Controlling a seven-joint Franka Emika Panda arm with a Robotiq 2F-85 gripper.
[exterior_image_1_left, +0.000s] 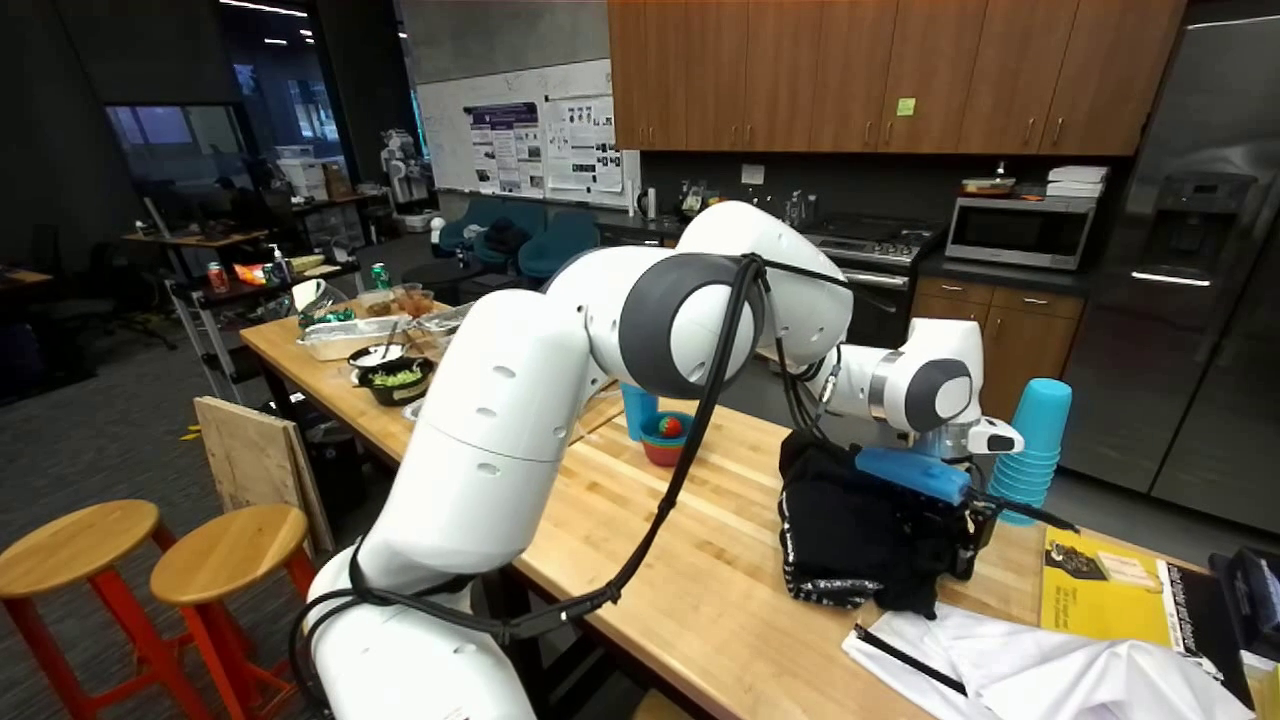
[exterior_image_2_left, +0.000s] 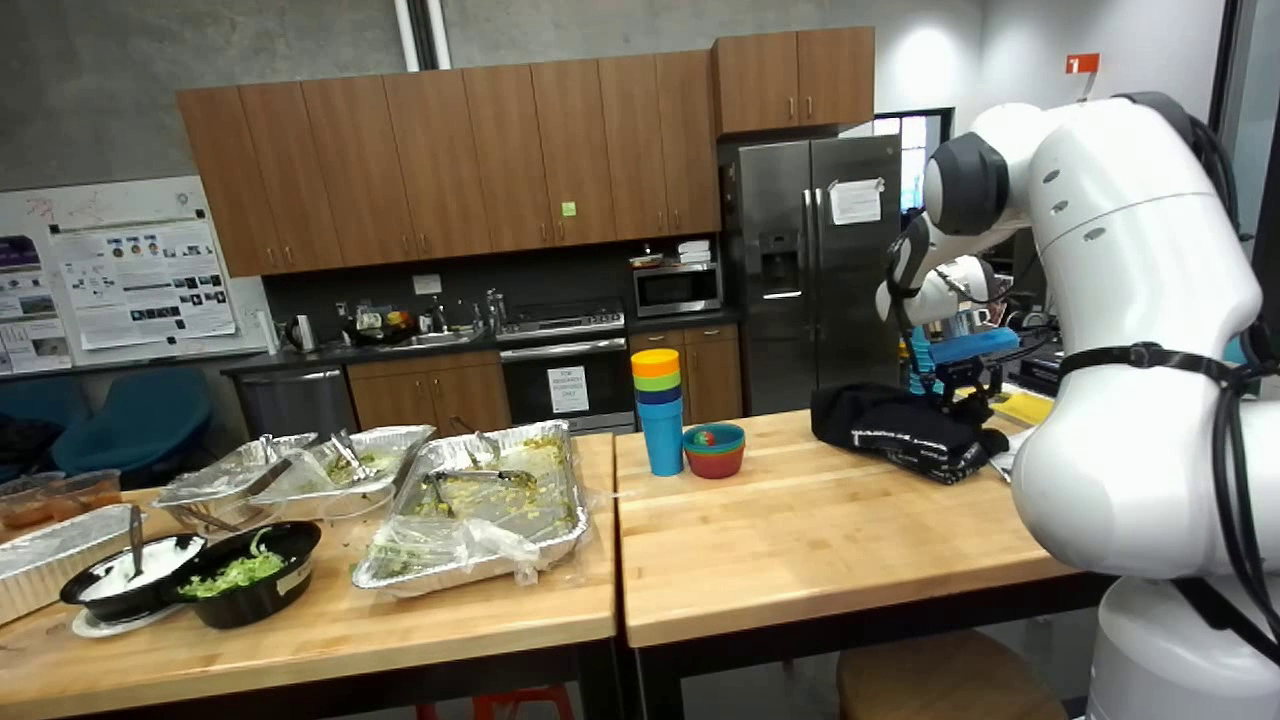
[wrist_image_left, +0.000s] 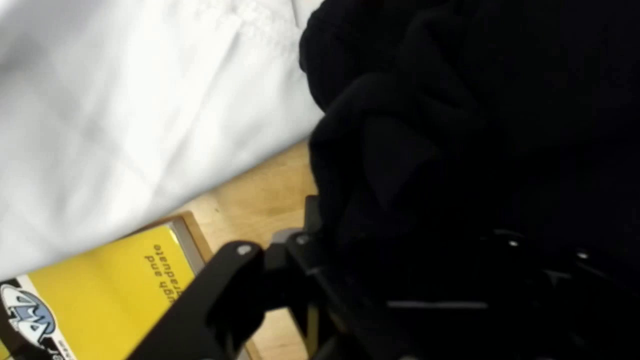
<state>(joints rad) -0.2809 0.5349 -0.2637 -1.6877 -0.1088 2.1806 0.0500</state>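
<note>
Touching the bunched black garment with white lettering (exterior_image_2_left: 880, 432) directly below it, the gripper (exterior_image_2_left: 962, 393) has its fingers partly obscured by dark folds, but the jaws stand apart and do not pinch the fabric. Near the gripper on the wooden table (exterior_image_2_left: 820, 530) lie a white cloth (wrist_image_left: 150, 100) and a yellow-and-black book (wrist_image_left: 115, 280); stacked turquoise cups (exterior_image_1_left: 1032, 445) stand beyond it in an exterior view.
</note>
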